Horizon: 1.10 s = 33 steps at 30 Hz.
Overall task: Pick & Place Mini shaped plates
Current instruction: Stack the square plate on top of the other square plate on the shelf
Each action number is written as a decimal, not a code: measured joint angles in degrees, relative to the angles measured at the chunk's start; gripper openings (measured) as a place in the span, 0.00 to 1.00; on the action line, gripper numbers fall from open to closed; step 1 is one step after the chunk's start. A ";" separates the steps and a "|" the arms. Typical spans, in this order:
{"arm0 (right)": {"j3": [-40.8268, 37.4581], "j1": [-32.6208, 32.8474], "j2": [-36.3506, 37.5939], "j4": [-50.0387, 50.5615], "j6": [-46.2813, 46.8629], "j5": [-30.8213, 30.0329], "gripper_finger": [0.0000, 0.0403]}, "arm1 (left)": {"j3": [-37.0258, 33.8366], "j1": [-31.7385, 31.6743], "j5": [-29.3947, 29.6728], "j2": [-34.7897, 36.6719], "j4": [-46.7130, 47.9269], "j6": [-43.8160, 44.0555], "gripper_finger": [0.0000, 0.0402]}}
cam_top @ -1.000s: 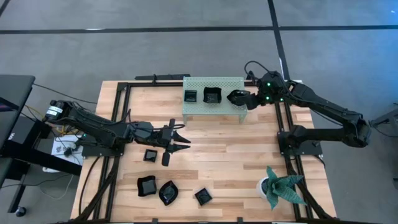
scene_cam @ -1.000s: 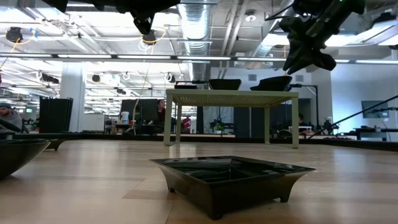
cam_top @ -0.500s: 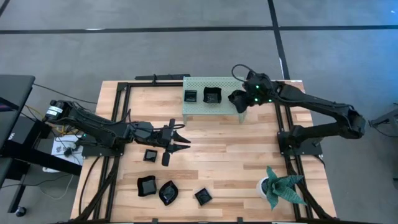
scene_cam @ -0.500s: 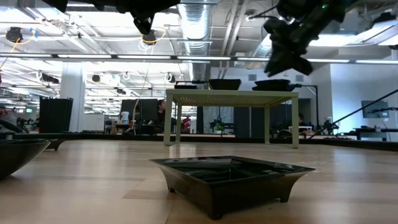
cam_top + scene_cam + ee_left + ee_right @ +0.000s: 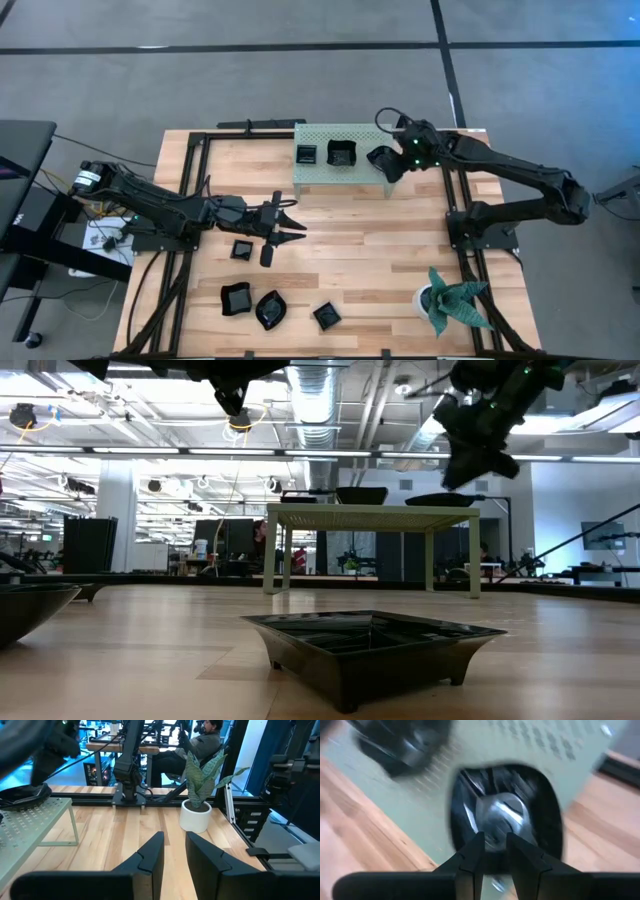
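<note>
Right pincer (image 5: 385, 163) at leaf-shaped plate (image 5: 381, 156) — fingers slightly parted, left pincer (image 5: 291, 224) spread, no legible writing

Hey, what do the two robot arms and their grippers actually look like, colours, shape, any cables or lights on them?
Both arms are dark, nearly black, built of slim jointed segments. The left gripper ends in two pointed dark fingers with angular, stepped inner faces. The right gripper has the same black two-finger build, with small green lights glowing at its wrist and a thin black cable looping above it. Cables also trail at the left arm's base.
</note>
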<state>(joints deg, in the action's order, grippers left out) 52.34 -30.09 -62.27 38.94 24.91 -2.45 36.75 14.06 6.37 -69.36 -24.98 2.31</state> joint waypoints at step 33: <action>-20.14 33.01 19.04 -32.57 -29.92 -7.26 0.19 | 2.01 2.82 0.04 -0.02 -1.68 -3.56 0.20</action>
<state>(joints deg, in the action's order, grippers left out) 32.19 2.92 -43.24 6.37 -5.01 -9.71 38.77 16.88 6.41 -69.38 -26.65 -1.26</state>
